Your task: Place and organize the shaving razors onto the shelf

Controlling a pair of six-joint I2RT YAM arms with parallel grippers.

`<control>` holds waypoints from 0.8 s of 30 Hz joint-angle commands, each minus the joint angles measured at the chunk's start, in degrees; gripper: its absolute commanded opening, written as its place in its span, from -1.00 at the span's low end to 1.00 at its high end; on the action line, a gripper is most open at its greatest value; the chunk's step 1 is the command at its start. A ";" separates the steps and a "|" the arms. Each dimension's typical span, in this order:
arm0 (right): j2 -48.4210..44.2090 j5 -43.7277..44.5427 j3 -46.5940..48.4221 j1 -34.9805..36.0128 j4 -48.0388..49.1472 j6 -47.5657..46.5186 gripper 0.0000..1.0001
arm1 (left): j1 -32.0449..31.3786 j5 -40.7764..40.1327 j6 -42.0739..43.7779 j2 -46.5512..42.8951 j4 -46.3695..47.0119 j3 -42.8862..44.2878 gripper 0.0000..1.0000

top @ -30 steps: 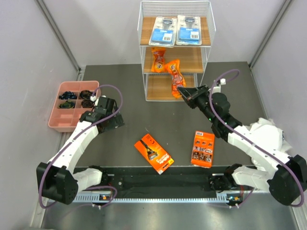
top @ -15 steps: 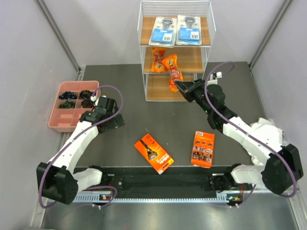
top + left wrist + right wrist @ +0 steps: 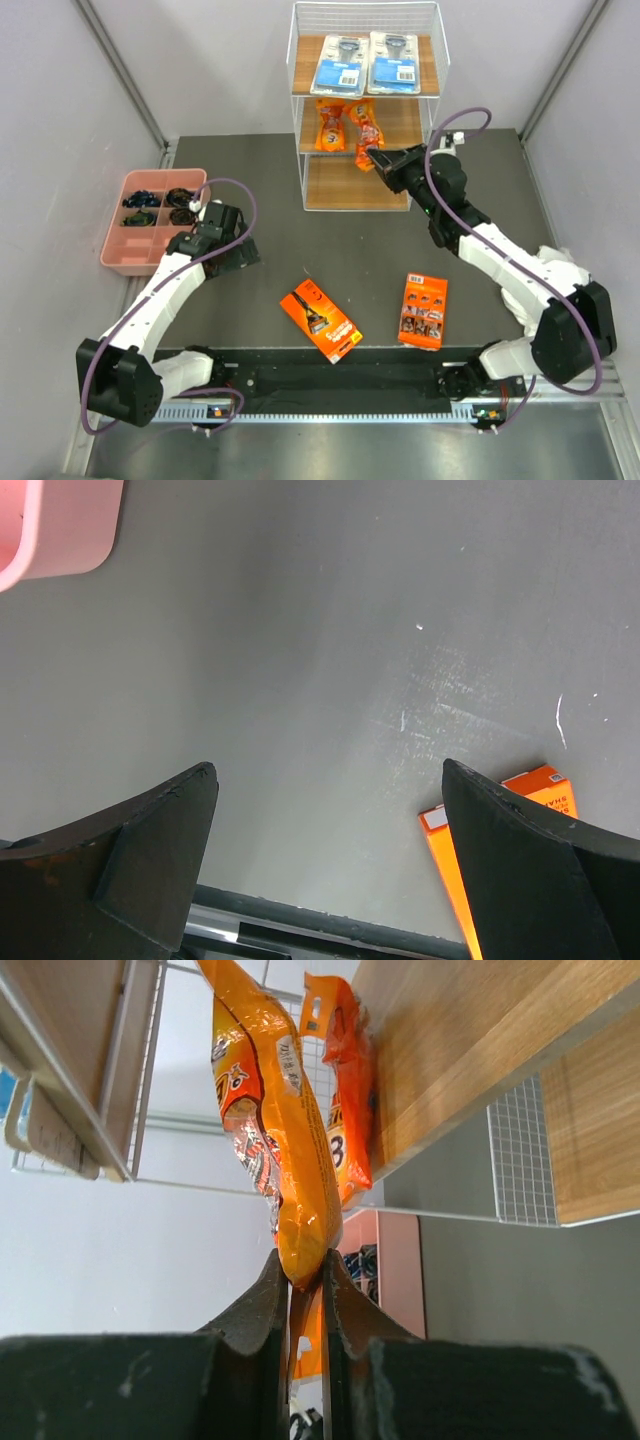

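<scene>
The right gripper (image 3: 300, 1265) has its jaws pinched almost together on the near end of an orange pouch (image 3: 275, 1160). From the jaws the pouch's long axis runs straight away toward the back of the shelf (image 3: 297, 120), so the coming move looks like a matter of setting it down along that line and letting go. In the top view the held pouch lies over the middle board (image 3: 402, 125), just to the right of the second orange pouch (image 3: 329, 125) and roughly parallel to it. Whether the two touch, or whether the held one already rests on the wood, I cannot tell. Above them the two blister cards (image 3: 340, 62) sit side by side on the top board. The left gripper (image 3: 330, 780) is wide open with nothing in it, low over the table and well away from the shelf. The long orange-black box (image 3: 321, 320) lies on the table to its right, and the orange card (image 3: 423, 311) lies nearer the right arm.
</scene>
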 commanded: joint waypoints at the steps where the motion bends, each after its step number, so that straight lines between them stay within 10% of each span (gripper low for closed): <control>1: 2.44 -0.32 4.52 -1.16 1.01 0.14 -1.00 | 0.02 0.40 0.51 -0.21 2.00 -0.44 0.96; 24: 13.34 -1.64 12.95 -2.74 2.94 3.92 -1.00 | 0.02 1.28 0.95 -1.18 2.09 -1.32 0.96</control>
